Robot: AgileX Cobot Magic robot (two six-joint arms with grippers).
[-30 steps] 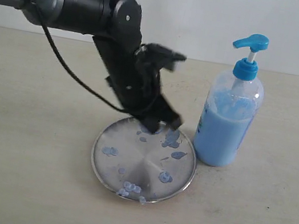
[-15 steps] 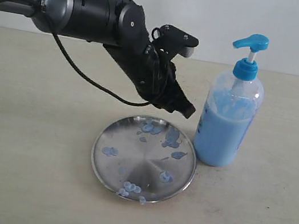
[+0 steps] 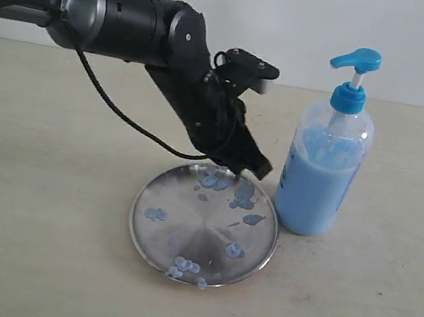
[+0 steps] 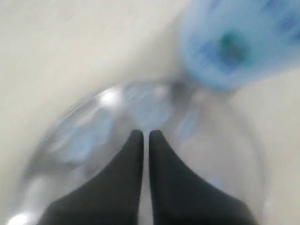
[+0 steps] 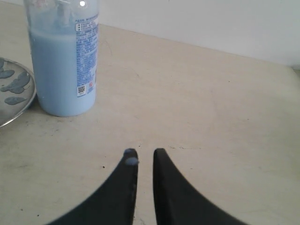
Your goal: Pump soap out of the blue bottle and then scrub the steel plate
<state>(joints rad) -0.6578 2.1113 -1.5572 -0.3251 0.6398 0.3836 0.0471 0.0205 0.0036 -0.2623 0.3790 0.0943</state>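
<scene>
Left side: the left arm [image 3: 122,15] is reaching in from the left edge, a black cable [image 3: 113,112] looping under it. The left gripper [image 3: 248,165] is hanging over the far rim of the steel plate [image 3: 192,233]. Whether the tips are touching the metal, I cannot tell. In the blurred left wrist view, its fingers [image 4: 126,159] are standing almost together with only a thin slit between them, and nothing is held.

Centre: the steel plate is lying flat on the table [image 3: 37,218], near the middle of the scene. The soap [image 3: 243,198] is sitting on it as separate pale blue blobs. These are thickest at the far side, with a few along the near rim.

Right: the blue bottle [image 3: 319,177] is standing upright just beside the plate's right edge, roughly two-thirds full. The right gripper [image 5: 142,152] is out of the exterior view. Its wrist camera is showing it well above bare table on the bottle's right, jaws nearly closed and empty, with a soap dab on one fingertip [image 5: 131,161].

Progress, as a judgement: pumping is looking done, since soap is already on the plate. Scrubbing is looking largely undone, as the blobs are mostly unspread.

Surface and room: the table is a matte beige top with faint scuffs. A plain white wall [image 3: 302,18] is closing off the far side.
</scene>
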